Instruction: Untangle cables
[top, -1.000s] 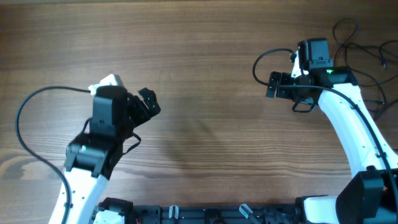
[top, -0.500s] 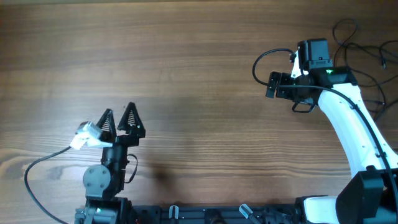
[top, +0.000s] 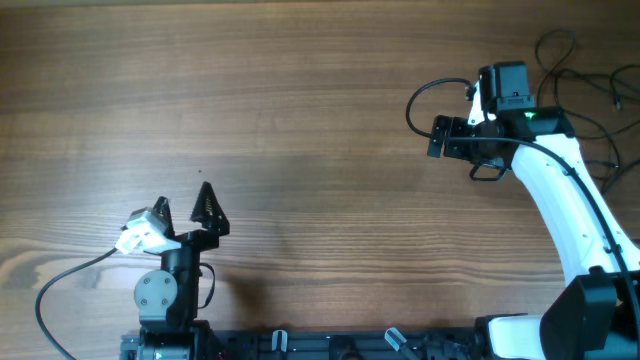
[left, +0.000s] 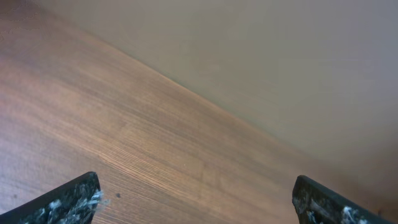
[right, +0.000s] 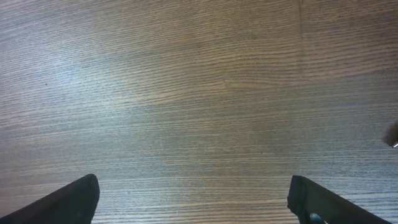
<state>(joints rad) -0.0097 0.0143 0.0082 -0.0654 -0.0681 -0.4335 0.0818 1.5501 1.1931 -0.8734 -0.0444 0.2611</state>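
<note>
Several cables (top: 614, 95) bunched at table (top: 320, 120) right edge, beside right arm (top: 560, 195).

The left end effector (left: 196, 204) spreads its fingertips (left: 68, 202) wide over the wooden table (left: 155, 143), a beige wall (left: 261, 50) beyond.
</note>
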